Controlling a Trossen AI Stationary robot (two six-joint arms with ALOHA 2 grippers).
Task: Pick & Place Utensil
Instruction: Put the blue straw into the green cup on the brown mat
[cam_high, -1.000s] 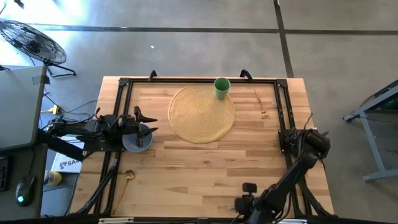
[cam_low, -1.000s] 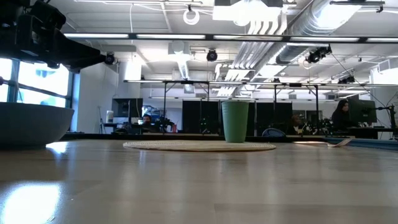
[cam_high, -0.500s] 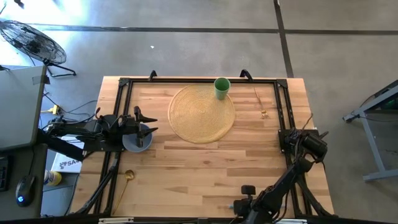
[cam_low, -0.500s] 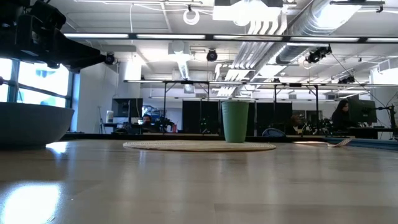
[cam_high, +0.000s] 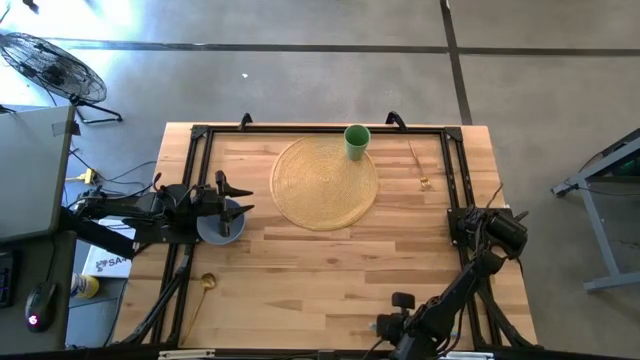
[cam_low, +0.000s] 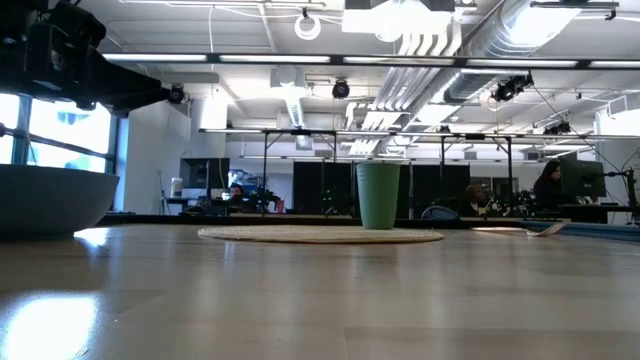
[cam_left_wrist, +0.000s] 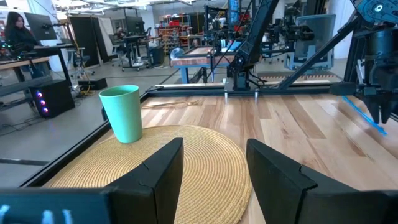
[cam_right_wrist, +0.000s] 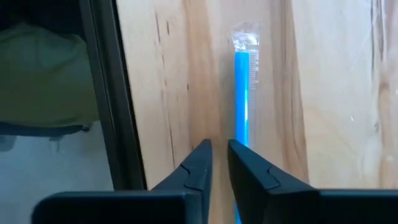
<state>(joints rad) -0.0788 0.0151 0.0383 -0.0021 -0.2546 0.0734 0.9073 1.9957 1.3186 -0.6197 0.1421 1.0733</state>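
Observation:
A gold fork (cam_high: 414, 158) lies flat near the table's far right corner and also shows as the fork (cam_low: 541, 229) in the low view. A gold spoon (cam_high: 207, 283) lies near the left edge. My left gripper (cam_high: 232, 200) hovers open above a grey bowl (cam_high: 220, 222), pointing toward the woven mat (cam_high: 326, 182) and the green cup (cam_left_wrist: 121, 113) standing on it. My right gripper (cam_right_wrist: 219, 149) points down by the near edge, shut but for a slit, just over a blue strip (cam_right_wrist: 241, 93) lying on the wood.
A black frame rail (cam_high: 452, 170) runs along the table's edges, close beside the right gripper (cam_high: 487, 228). The bowl (cam_low: 50, 200) stands under the left arm. Bare wood lies between the mat and the near edge. A fan and a box stand off the table's left side.
My right arm has swayed a little at the table's right edge, while its gripper has stayed over the same spot.

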